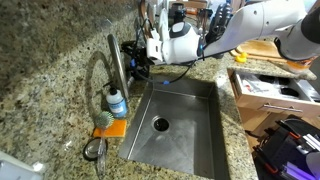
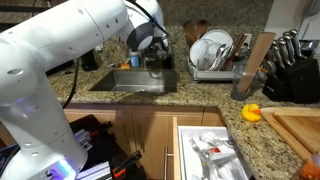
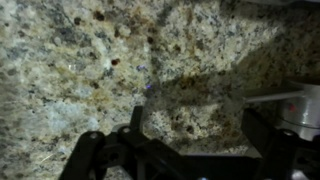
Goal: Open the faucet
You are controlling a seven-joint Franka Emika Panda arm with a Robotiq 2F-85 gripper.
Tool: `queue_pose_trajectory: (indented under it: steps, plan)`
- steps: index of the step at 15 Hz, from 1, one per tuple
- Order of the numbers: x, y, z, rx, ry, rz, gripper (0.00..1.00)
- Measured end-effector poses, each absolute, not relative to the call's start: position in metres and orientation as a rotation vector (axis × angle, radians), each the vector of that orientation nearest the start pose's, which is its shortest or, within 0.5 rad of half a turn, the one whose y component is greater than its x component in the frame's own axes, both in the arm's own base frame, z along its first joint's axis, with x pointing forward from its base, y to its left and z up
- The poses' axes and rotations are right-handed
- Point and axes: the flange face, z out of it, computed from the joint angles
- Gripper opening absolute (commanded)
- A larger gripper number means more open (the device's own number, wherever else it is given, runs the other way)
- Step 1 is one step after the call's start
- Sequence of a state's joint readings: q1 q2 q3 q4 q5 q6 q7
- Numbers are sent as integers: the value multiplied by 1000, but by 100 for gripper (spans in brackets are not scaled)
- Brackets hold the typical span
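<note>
The faucet is a tall brushed-steel gooseneck that stands on the granite counter at the left rim of the sink. My gripper is black and sits low beside the faucet's post, on the side away from the soap bottle. In the wrist view the gripper is open, with only speckled granite between its two fingers. A steel part of the faucet shows at the right edge, just outside the right finger. In an exterior view the gripper hangs over the back of the sink and my arm hides the faucet.
A small clear bottle of blue liquid and an orange sponge sit at the faucet's foot. A dish rack, a knife block, a yellow rubber duck and an open drawer are also in view.
</note>
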State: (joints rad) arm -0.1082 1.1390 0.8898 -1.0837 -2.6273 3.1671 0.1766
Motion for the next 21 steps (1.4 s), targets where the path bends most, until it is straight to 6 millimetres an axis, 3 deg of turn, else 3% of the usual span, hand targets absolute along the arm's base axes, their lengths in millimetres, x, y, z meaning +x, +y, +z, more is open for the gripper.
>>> queue_pose_trajectory:
  steps: [6,15,21]
  plan:
    - [669,344,287,907,2023,1395,100]
    - [692,330,294,860,1917,1275,100]
    - [692,330,293,867,1911,1272,100]
